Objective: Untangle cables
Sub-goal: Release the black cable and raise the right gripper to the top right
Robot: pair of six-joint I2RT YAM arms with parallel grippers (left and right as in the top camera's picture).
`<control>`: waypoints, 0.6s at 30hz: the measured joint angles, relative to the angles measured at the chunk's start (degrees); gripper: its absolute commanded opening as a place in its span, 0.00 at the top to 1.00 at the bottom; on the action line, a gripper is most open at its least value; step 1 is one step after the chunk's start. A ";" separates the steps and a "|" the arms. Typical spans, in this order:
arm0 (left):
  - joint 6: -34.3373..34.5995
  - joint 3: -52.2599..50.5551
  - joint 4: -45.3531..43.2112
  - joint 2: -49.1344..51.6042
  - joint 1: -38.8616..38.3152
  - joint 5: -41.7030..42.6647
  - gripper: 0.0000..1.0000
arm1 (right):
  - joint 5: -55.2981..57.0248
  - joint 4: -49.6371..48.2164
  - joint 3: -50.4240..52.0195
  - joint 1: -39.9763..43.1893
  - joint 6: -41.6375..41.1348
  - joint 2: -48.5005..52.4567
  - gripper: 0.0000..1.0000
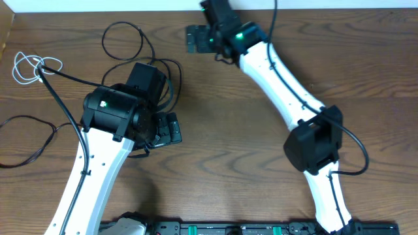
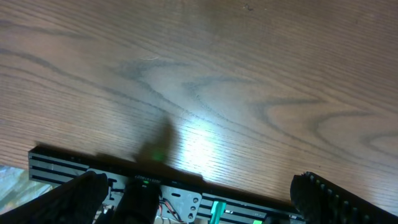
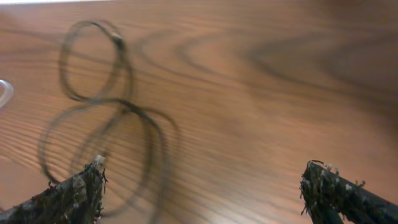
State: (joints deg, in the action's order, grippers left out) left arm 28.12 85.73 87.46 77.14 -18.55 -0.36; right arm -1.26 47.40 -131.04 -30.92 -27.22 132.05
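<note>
A brown wooden table [image 1: 248,150] is filling all three views, its wavy grain running along its length. Along the table's far edge a white strip [image 1: 98,5] is showing, too narrow to tell whether it is wall or floor. A black rail [image 1: 196,228] is lying along the near edge. In the left wrist view, a pale glare [image 2: 202,134] is shining off the wood just beyond that rail, with a soft shadow falling beside it.

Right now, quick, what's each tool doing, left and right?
Left tool: open, holding nothing.
Right tool: open, holding nothing.
</note>
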 measured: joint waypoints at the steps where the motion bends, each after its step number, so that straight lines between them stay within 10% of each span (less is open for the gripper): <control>1: 0.00 0.00 0.00 0.00 0.00 0.00 0.01 | -0.02 1.64 0.00 1.05 0.22 -0.35 0.01; 18: 0.20 0.00 0.00 0.00 0.00 0.00 0.01 | -6.93 30.08 -0.24 30.91 0.94 -11.30 0.01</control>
State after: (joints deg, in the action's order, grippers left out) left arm 28.32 85.73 87.46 77.14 -18.55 -0.36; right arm -8.19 77.47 -131.28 -0.01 -26.28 120.75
